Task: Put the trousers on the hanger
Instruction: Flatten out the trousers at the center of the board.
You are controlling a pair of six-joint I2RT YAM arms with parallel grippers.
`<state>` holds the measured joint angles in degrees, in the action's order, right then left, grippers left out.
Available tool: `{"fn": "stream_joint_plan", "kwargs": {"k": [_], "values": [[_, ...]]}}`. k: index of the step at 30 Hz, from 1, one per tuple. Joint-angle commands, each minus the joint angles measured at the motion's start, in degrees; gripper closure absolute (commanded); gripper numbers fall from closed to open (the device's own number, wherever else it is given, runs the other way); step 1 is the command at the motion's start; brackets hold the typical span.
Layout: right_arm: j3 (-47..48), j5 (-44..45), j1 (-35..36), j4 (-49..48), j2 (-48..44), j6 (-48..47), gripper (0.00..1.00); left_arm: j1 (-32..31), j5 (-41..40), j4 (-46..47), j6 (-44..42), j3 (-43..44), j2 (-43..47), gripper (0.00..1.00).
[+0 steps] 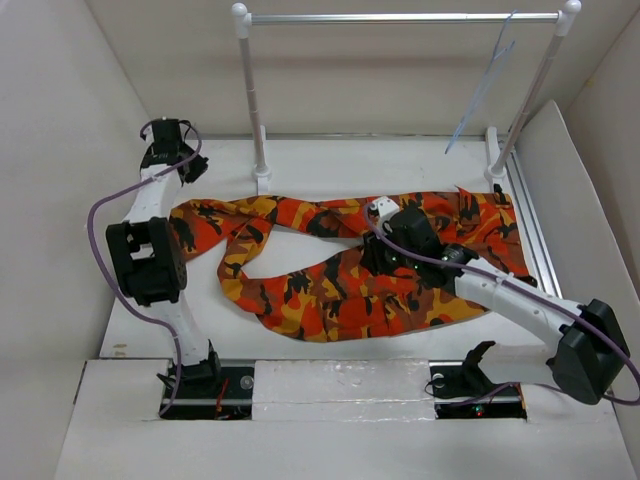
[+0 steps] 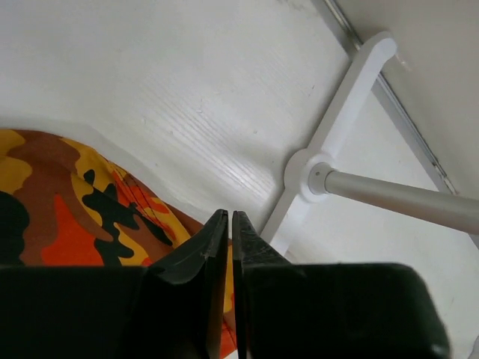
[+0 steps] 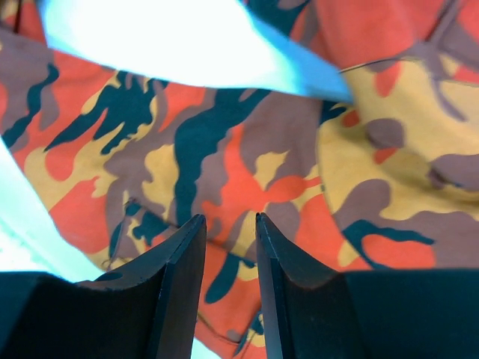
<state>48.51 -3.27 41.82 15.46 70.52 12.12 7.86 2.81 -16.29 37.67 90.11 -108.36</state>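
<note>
Altogether one trousers, one hanger; left pincer closed, empty; right pincer narrowly parted.

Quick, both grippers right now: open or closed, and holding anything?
Left gripper: fingers shut, holding nothing.
Right gripper: fingers slightly open over the trousers, gripping nothing.

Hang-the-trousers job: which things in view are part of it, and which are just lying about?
Job:
- trousers, sprawled on the table
- hanger, pale blue, hanging from the crossbar

Just there:
- rack, white posts and a silver crossbar
- purple cables on the arms
</note>
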Motion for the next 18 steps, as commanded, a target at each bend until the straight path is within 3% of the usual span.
{"fn": "stream_joint_plan", "kwargs": {"k": [1, 2, 3, 4, 5, 11, 18], "values": [[2.73, -0.60, -1.83, 0.01, -1.35, -2.19, 0.61, -0.04, -1.49, -1.72, -2.77, 1.30, 3.85, 0.96], [2.64, -1.21, -1.83, 0.00, -1.26, -2.28, 0.61, -0.04, -1.14, -2.42, -3.21, 1.82, 3.07, 0.87], [2.73, -1.74, -2.44, 0.18, -1.09, -2.36, 0.61, 0.49, -0.96, -4.34, -3.30, 3.39, 0.19, 0.60], [2.99, -2.09, -2.45, 0.88, -0.91, -2.71, 0.61, 0.49, -1.31, -8.45, -3.39, 6.37, -1.49, 0.47], [3.08, -2.18, -2.45, 1.23, -0.91, -2.80, 0.61, 0.49, -1.40, -9.62, -3.65, 7.36, -2.81, 0.42], [1.42, -2.71, -2.98, 1.94, -2.32, -2.72, 0.61, 1.55, -2.19, -7.08, -3.92, 5.34, -6.16, 0.40], [0.18, -3.50, -2.98, 2.38, -1.97, -2.28, 0.61, 1.02, -5.09, -8.23, -4.27, 8.59, -12.49, 0.47]]}}
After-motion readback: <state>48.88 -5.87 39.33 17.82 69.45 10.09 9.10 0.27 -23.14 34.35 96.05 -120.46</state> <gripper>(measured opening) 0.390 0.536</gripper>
